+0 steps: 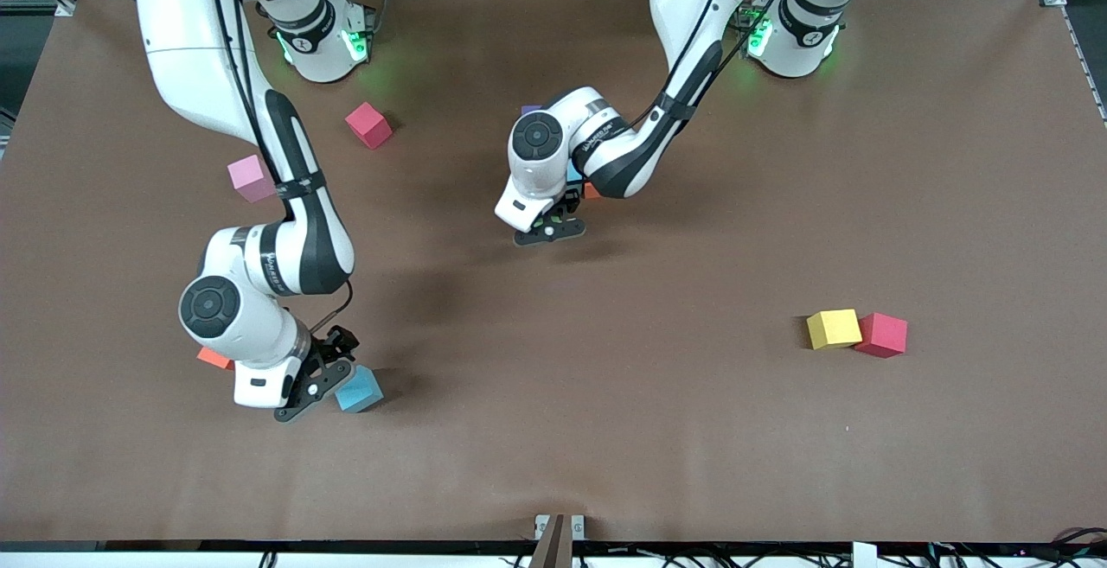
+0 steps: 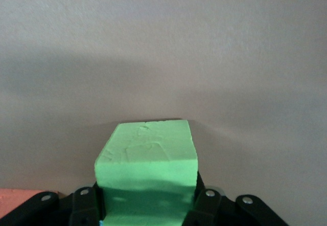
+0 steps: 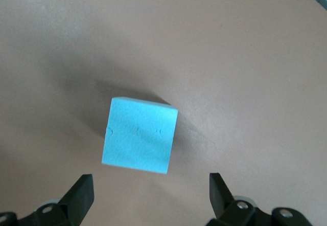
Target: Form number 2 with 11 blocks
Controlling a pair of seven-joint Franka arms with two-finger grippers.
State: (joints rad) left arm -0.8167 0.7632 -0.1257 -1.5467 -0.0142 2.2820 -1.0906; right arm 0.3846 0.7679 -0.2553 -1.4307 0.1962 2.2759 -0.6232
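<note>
Gripping a green block (image 2: 147,171) between closed fingers, the left pincer (image 1: 551,229) sits low at the middle of the desk (image 1: 657,430), next to blocks its arm mostly hides; only slivers of purple (image 1: 530,109), blue and orange (image 1: 591,192) show, so I judge the number 2 is being built there. The right pincer (image 1: 322,382) hangs wide open just beside a sky-blue block (image 1: 359,389), not yet around it, likely lining up a pick. Toward the left arm's end a yellow block (image 1: 834,328) touches a red cube (image 1: 882,335). Bare desk lies nearer the front camera, leaving plenty of room.
</note>
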